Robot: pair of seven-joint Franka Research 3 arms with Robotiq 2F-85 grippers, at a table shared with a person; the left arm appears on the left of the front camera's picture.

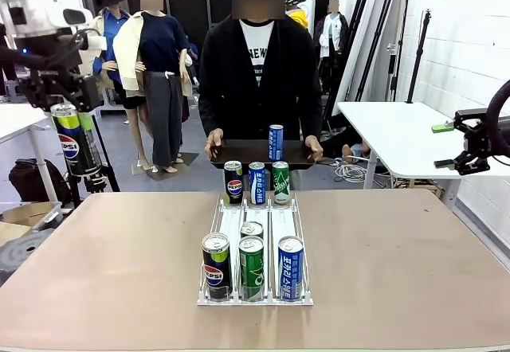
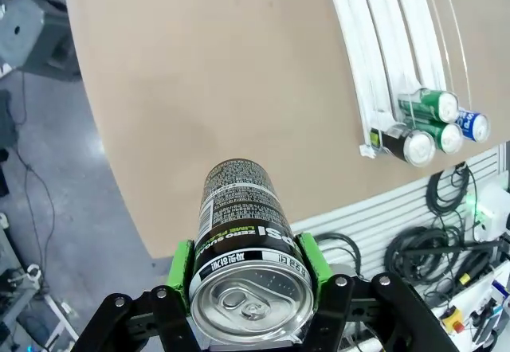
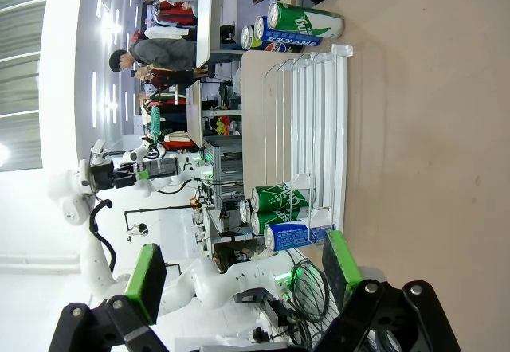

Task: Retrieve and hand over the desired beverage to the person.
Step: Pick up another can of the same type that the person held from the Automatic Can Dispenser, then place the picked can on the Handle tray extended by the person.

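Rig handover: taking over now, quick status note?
Left claw: shut on a black Pepsi can, held up off the table's left side.
Right claw: open, holding nothing, out at the right.
Rack mid-table: four cans at its near end, three standing at its far end.
Person at the far side holds a dark tray with one blue can on it.
Done: can retrieved.
Left: carry it across and hand it to the person.

Bare tabletop (image 1: 103, 264) both sides of can rack (image 1: 255, 217); three cans (image 1: 256, 182) block far edge centre.
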